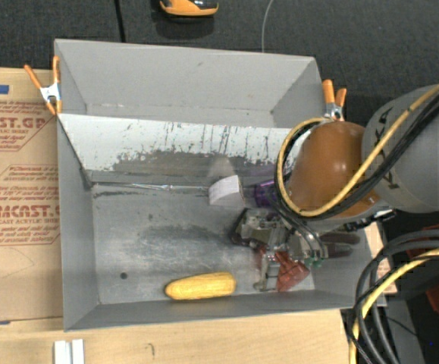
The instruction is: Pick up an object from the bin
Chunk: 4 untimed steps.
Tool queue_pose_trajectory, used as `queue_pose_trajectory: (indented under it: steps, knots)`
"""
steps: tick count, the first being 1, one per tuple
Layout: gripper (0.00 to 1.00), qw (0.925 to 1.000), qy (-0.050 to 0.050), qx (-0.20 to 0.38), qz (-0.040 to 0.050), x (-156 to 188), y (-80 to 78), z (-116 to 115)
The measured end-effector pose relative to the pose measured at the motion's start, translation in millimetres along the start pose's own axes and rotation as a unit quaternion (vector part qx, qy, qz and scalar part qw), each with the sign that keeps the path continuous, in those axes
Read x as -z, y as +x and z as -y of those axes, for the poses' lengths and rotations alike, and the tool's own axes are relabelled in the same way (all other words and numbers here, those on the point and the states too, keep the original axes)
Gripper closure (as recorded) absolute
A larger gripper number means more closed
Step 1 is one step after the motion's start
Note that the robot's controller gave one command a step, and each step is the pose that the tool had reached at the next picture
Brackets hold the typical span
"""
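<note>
Down in the bin's (76,203) lower-right corner your claw (278,260) sits over a small red thing (293,276); can't tell if it's open or shut. Probably light and lumpy, so pinch its narrowest part.

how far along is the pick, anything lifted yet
Done: the hand is low in the bin's lower right corner, by a red thing. Under way: no grip that I can see. Left: grasping and lifting; the corn and white piece lie on the floor.

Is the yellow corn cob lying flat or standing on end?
Lying flat: the corn cob stretches lengthwise on the bin floor, left of the gripper.
</note>
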<state>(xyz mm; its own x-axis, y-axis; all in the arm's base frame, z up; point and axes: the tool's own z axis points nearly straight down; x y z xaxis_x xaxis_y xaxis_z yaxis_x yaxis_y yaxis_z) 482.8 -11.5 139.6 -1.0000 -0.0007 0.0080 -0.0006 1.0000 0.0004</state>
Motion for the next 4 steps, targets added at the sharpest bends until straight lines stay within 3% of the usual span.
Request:
queue_pose_trajectory:
  steps: [1,2,3,4]
  knots:
    - [0.00,1.0000,0.000,0.000,0.0038,3.9,-2.0,0.1]
    - [1.00,0.9960,0.001,0.089,0.0053,-15.5,-56.7,36.4]
    - [1.00,0.9960,0.001,0.089,0.0053,-15.5,-56.7,36.3]
    - [1.00,0.9964,0.000,0.085,0.0024,26.5,-63.3,38.4]
